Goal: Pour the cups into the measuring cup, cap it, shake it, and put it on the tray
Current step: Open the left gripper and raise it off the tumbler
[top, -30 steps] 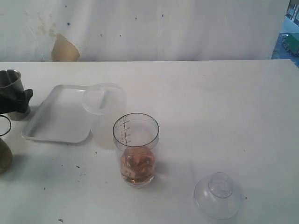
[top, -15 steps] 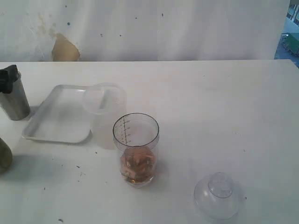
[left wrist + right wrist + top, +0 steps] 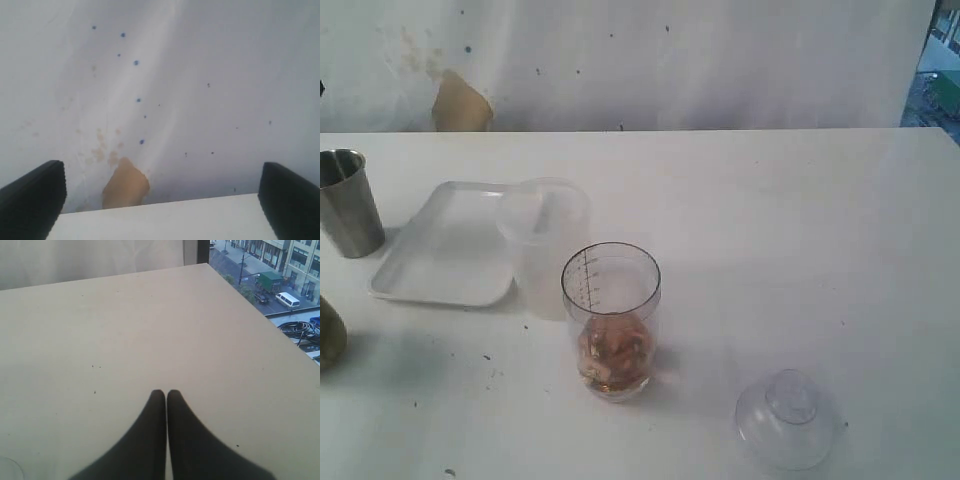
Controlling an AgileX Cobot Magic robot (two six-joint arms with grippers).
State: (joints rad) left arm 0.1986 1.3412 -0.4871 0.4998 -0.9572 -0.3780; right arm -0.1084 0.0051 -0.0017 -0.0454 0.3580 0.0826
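The measuring cup (image 3: 611, 320) stands upright at the table's front middle with brownish pieces in its bottom. The clear dome cap (image 3: 788, 418) lies on the table to its right, knob up. The steel tumbler (image 3: 348, 203) stands upright at the far left, next to the white tray (image 3: 440, 262). The brown cup (image 3: 328, 335) is cut off by the left edge. Neither gripper shows in the exterior view. My left gripper (image 3: 162, 200) is open and empty, facing the back wall above the table's far edge. My right gripper (image 3: 166, 392) is shut on nothing over bare table.
A frosted tub (image 3: 542, 245) stands between the tray and the measuring cup, overlapping the tray's right end. The back wall carries a brown patch (image 3: 125, 182). The table's right edge (image 3: 260, 325) drops off toward a window.
My left gripper was at the steel tumbler a second ago; it has risen off it and left the exterior view. The tumbler stays upright on the table. Nothing else moved.
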